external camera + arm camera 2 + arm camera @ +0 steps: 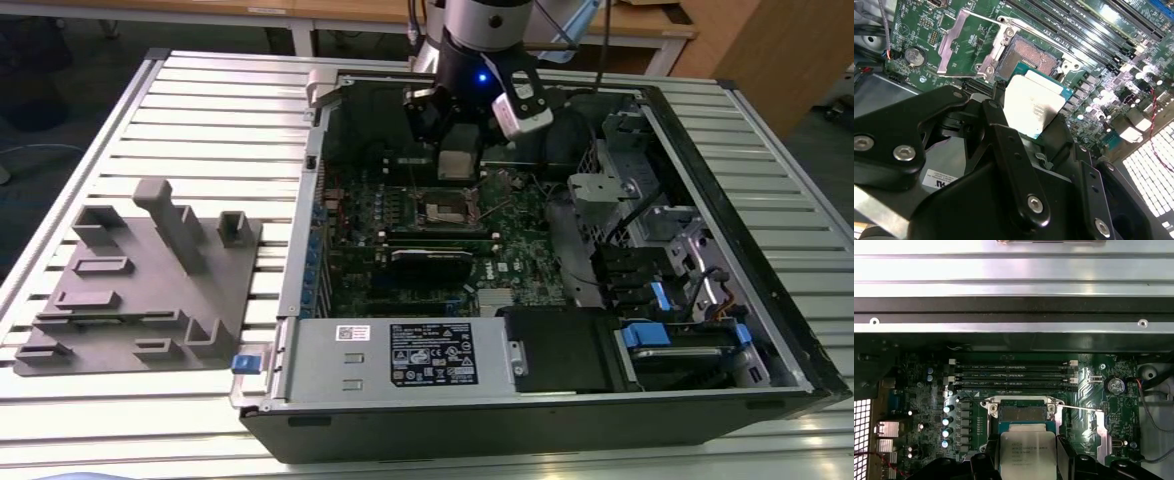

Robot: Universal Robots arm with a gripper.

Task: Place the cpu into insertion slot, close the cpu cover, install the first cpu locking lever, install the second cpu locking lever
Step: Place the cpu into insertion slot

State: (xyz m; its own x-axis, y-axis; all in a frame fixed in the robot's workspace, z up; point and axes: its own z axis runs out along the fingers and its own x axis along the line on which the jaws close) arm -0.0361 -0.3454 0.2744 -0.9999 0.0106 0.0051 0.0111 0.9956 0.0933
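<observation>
My gripper [457, 152] is shut on the cpu [457, 165], a small square chip with a silver-grey top. It hangs a little above the green motherboard [514, 235] inside the open computer case. In both wrist views the cpu [1033, 106] [1027, 452] sits between the black fingers [995, 125], just short of the insertion slot [1030, 56] [1022, 412]. The slot [450, 210] lies bare, its dark contact field showing. The cpu cover [954, 42] [1097, 432] is flipped open and lies flat beside the slot. A thin metal lever [1081, 408] runs out from the slot's edge.
Long black memory slots [1013, 376] run just beyond the insertion slot. The case's metal wall [320, 150], drive bays [667, 250] and power supply [400, 352] enclose the board. A grey holder fixture [147, 290] stands on the slatted table at the exterior view's left.
</observation>
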